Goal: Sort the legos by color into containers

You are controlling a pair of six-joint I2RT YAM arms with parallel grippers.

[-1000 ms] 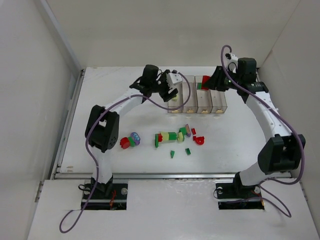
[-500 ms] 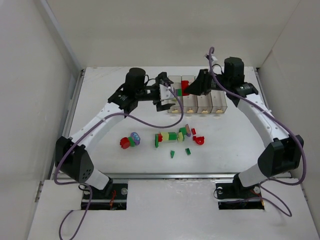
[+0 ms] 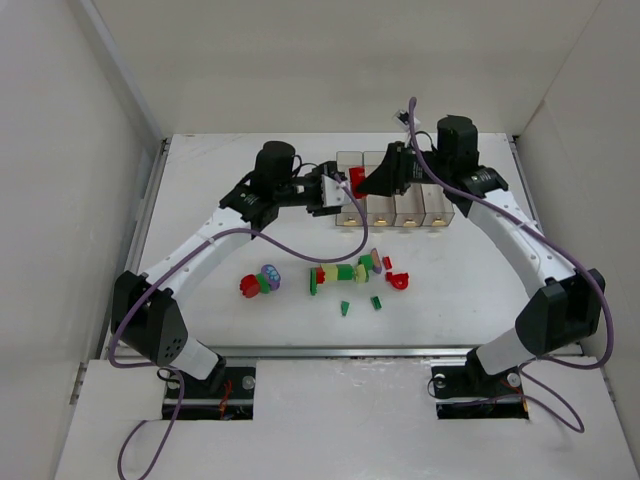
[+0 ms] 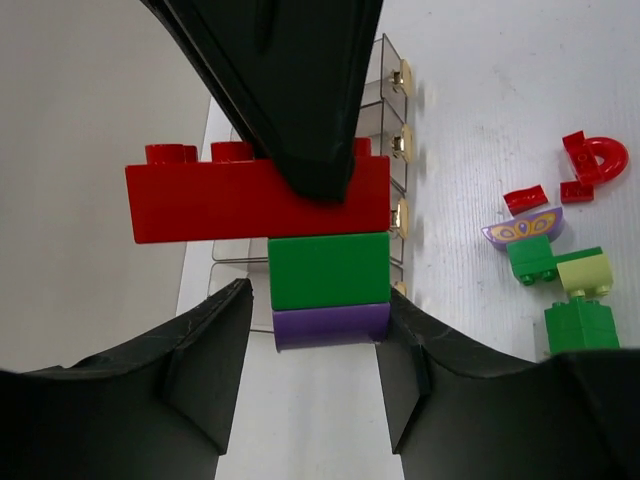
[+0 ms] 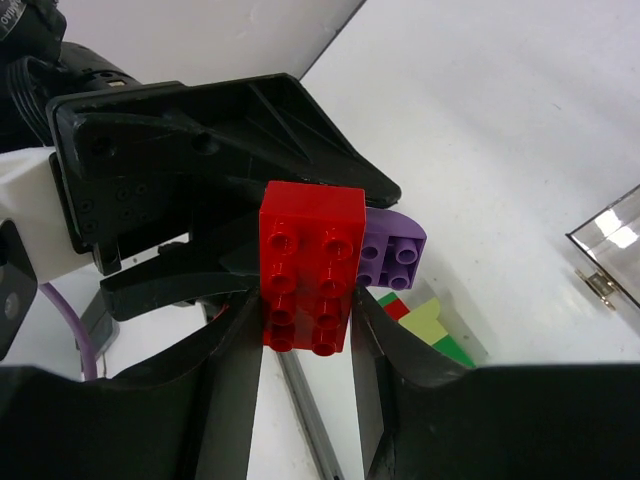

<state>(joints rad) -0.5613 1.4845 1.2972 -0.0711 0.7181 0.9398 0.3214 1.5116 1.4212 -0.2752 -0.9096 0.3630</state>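
1. step in hand: we're splitting a mixed clump (image 3: 357, 180) before binning. a red brick (image 4: 255, 200) sits on a green brick (image 4: 328, 270) with a purple brick (image 4: 330, 325) under it, held in the air over the left end of the containers (image 3: 425, 205).
2. right gripper (image 5: 305, 320): narrow, clenched on the red brick's long sides.
3. left gripper (image 4: 318, 305): nearly closed around the green/purple pair. one side touches and the other shows a sliver of gap, so we cannot tell if it's clamped.
4. next, as we judge it: a firm left grasp, then pull or twist apart and drop each colour in its own container.
5. the other legos (image 3: 345, 272) lie unsorted on the tabletop (image 3: 470, 290), on the near side of the containers.
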